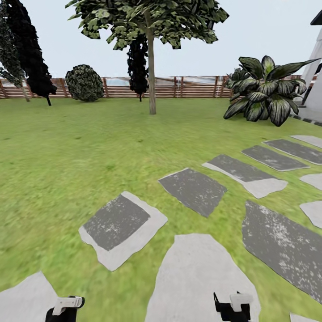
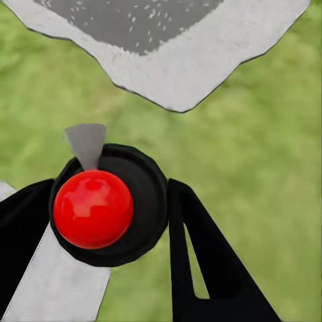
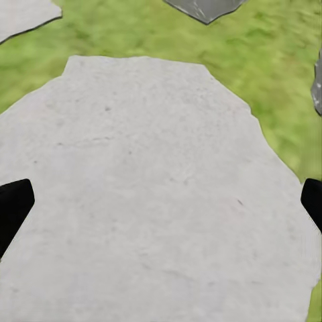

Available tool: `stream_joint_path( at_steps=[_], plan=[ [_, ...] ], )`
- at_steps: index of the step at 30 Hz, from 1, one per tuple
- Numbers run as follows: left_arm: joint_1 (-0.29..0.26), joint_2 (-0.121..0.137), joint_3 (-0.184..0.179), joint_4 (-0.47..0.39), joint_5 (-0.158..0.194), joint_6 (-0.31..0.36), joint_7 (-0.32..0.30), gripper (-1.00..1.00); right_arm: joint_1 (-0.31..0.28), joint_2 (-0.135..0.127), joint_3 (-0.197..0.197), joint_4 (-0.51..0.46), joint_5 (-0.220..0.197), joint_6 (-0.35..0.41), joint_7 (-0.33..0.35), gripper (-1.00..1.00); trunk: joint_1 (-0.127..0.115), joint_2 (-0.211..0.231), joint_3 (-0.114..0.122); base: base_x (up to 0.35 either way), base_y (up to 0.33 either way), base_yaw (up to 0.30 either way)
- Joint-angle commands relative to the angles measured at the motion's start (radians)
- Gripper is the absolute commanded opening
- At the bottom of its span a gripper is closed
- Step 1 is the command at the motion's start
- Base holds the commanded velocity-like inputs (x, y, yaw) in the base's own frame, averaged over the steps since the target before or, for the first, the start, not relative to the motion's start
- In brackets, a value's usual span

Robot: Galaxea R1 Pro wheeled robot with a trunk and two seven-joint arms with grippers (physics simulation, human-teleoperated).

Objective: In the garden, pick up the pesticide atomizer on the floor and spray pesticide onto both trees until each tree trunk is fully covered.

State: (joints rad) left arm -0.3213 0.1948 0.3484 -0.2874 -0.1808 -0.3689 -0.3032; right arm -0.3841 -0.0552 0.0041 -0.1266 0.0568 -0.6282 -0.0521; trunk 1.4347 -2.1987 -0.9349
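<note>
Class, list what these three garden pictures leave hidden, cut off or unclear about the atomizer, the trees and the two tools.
- Atomizer: left wrist view shows its red top from above; the body below is hidden by the top and the left tool.
- Tree: head view's top edge cuts its crown; a second pale-trunked tree is cut by the left edge.
- Right tool: right wrist view shows just the fingertips at the edges, wide apart over a slab.
- Both tools: head view's bottom edge cuts them off.

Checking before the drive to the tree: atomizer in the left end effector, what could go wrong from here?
1. The pesticide atomizer sits between the left end effector fingers; a bump at a stepping slab edge might shift it.
2. The tree trunk is far across the lawn; spraying from here would likely miss.
3. The right end effector is open over a slab.
</note>
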Motion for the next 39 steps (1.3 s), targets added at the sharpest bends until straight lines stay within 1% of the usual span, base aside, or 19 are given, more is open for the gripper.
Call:
stream_joint_path(
  at_steps=[1,12,21,39],
  plan=[
    [-0.001,-0.001,0.009,0.001,-0.01,-0.004,-0.005,-1.0,0.0,0.0,0.0,0.001,0.006,-0.002,-0.005,1.0,0.0,0.0,-0.001,0.339,0.0,0.0],
    [-0.001,-0.002,0.009,0.001,-0.009,-0.004,-0.005,-1.0,-0.001,0.0,0.0,0.001,0.006,-0.002,-0.006,1.0,0.0,0.0,-0.001,0.339,0.0,-0.001],
    [-0.001,-0.002,0.009,0.001,-0.009,-0.005,-0.005,-1.0,0.0,0.0,0.0,0.001,0.006,-0.002,-0.006,1.0,0.0,0.0,-0.001,0.339,0.0,-0.153],
    [-0.001,-0.002,0.009,0.001,-0.009,-0.004,-0.005,-1.0,0.0,0.001,0.0,0.001,0.006,-0.002,-0.003,1.0,0.0,0.0,-0.001,0.339,0.0,-0.007]
  ],
)
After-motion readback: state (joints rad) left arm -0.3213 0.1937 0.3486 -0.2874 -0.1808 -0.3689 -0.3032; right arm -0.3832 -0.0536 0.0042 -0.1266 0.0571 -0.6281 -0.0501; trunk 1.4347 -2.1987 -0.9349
